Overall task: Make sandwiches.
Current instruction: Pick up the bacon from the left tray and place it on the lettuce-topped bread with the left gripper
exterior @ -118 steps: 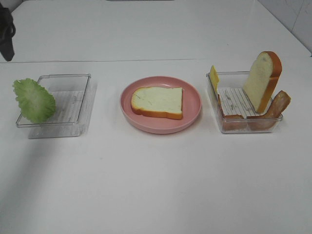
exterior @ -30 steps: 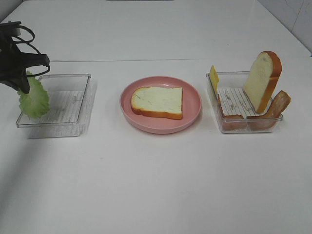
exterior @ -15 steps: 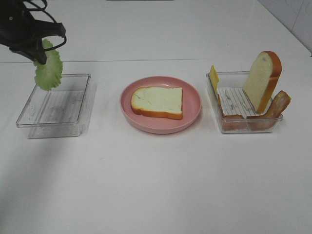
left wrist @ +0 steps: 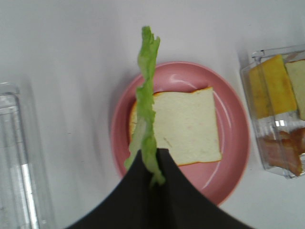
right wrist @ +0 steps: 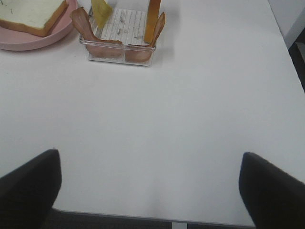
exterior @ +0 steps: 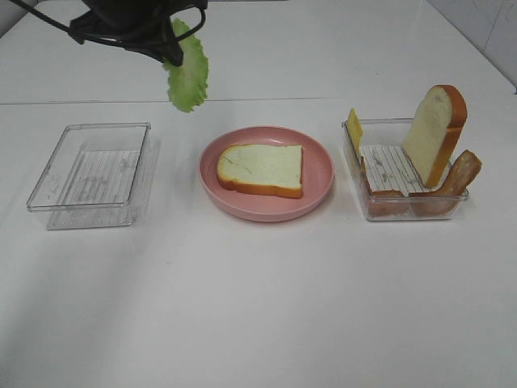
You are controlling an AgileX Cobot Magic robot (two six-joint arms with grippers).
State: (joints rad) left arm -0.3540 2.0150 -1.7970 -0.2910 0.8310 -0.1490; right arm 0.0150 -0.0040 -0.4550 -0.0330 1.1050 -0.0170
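My left gripper is shut on the green lettuce leaf, which hangs in the air behind and left of the pink plate. In the left wrist view the lettuce leaf dangles from the left gripper in front of the plate's left side. One white bread slice with orange-brown crust lies flat on the plate. My right gripper stands open over bare table, far from the food, and holds nothing.
A clear container right of the plate holds an upright bread slice, a yellow cheese slice and bacon strips. A clear container on the left holds nothing. The table edge runs near the right gripper.
The left gripper lifted the lettuce out of the left container and carried it up and to the right, toward the plate. The right side has not changed.
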